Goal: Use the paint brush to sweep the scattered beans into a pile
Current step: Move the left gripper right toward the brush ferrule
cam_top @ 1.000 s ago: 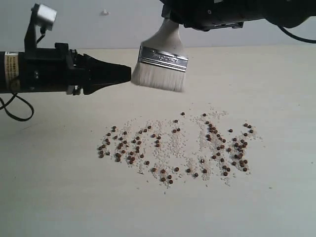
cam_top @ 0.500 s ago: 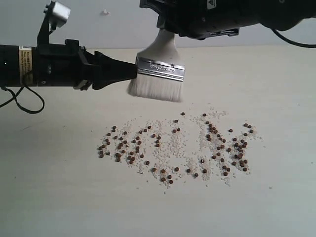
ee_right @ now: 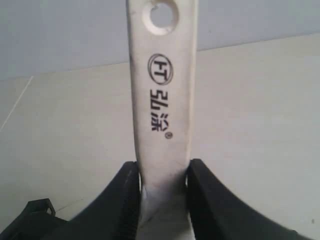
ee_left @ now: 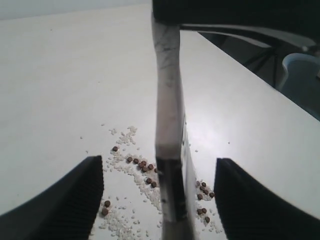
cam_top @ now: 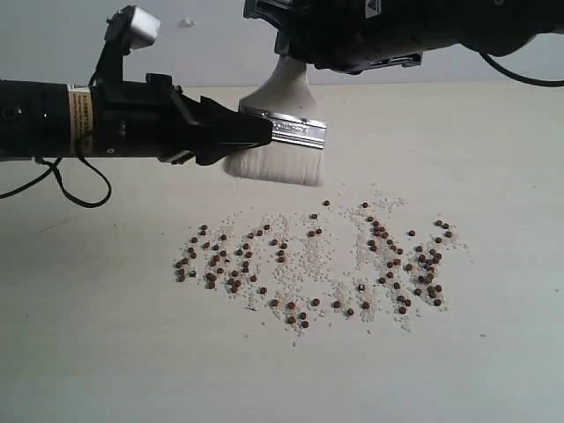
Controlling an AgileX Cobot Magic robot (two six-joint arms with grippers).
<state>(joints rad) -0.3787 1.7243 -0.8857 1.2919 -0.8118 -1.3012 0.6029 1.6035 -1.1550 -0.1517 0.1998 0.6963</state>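
Note:
The paint brush (cam_top: 295, 130) hangs bristles-down above the table, over the far side of the beans (cam_top: 315, 302). My right gripper (cam_top: 295, 55) is shut on its cream handle (ee_right: 162, 100), just below the printed logo and the end hole. From the left, my left gripper (cam_top: 257, 132) reaches the silver ferrule and stands open. In the left wrist view the brush (ee_left: 167, 150) shows edge-on between the two fingers (ee_left: 75, 195), apart from both. The beans (ee_left: 142, 163) lie scattered in a wide band below the bristles (cam_top: 273, 166).
Fine whitish grains (cam_top: 300, 256) are mixed among the beans. The left arm's black cable (cam_top: 75, 192) loops down near the table. Past the table edge (ee_left: 260, 85) stands a pale bluish container (ee_left: 302, 75). A grey wall backs the table.
My left gripper has moved right until its open fingers straddle the brush's ferrule. The brush, held by the right gripper, has shifted slightly left. The beans have not moved.

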